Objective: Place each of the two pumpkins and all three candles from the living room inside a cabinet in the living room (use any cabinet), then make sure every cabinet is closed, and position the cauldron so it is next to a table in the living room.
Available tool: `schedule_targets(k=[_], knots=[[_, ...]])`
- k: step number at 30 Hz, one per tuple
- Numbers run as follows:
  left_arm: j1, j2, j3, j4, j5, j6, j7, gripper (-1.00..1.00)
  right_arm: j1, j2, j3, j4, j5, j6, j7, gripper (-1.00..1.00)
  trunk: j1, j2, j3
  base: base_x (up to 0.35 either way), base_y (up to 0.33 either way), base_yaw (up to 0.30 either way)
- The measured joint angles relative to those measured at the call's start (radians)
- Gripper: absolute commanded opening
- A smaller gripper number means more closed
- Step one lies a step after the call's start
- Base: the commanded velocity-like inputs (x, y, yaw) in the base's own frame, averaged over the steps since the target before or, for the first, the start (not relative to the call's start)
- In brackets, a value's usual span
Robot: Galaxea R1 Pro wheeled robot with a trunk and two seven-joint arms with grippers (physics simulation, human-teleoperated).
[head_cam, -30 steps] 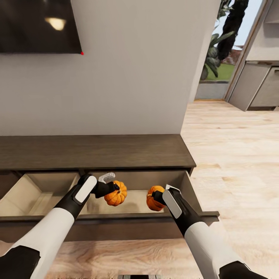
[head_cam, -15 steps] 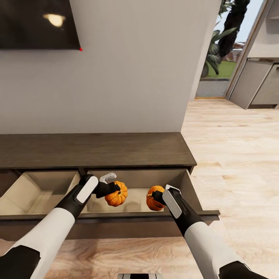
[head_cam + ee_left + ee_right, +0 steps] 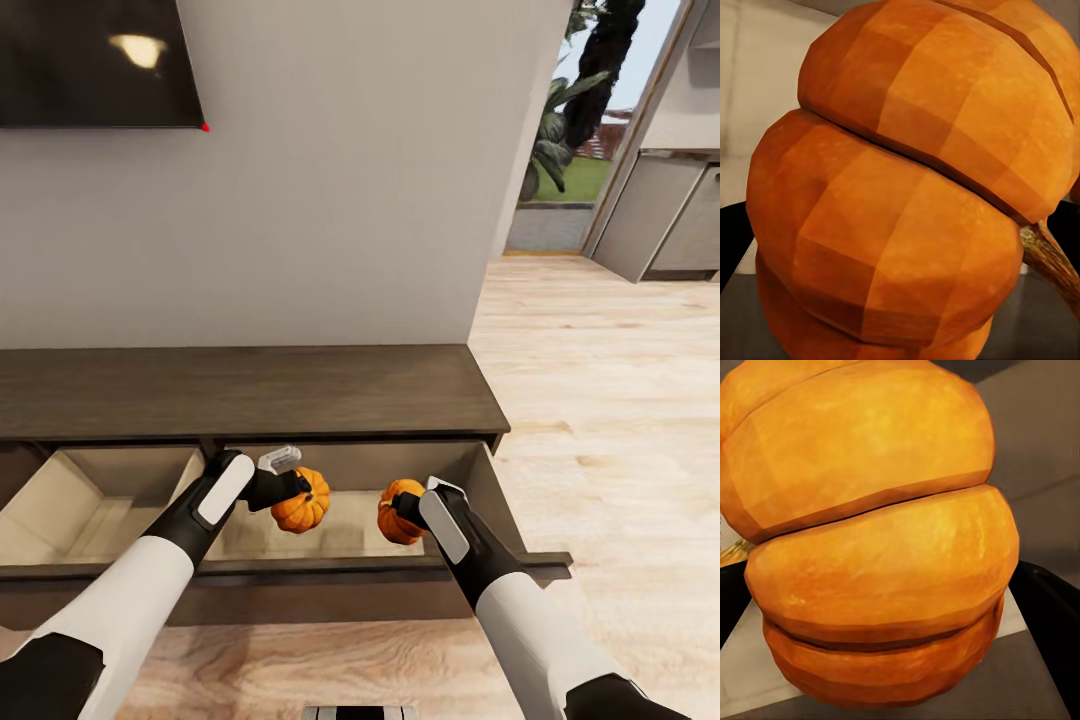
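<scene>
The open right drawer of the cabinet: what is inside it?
The drawer shows a bare pale floor. Both pumpkins hang above it, held by the left gripper and right gripper. The arms and pumpkins cover part of the floor.

Even, bright rendered light fills the room, with daylight at the doorway. A lamp's glare reflects in the dark wall screen. Soft shadows sit inside the open drawers. Wrist views look coarse and faceted.
</scene>
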Motion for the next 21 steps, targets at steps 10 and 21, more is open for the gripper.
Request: schedule_targets(k=[10,21], knots=[[0.0,0.0,-0.001,-0.001,0.001,0.0,0.001,-1.0,0.0,0.001,0.0,0.0,-0.001,0.0,0.0,-1.0,0.0,0.0,0.0,0.059,0.0,0.0],[0.0,-0.02,-0.001,0.0,0.002,0.005,0.083,-1.0,-0.016,0.001,0.0,0.016,0.002,0.0,0.0,-1.0,0.0,0.0,0.0,0.007,0.0,0.0]])
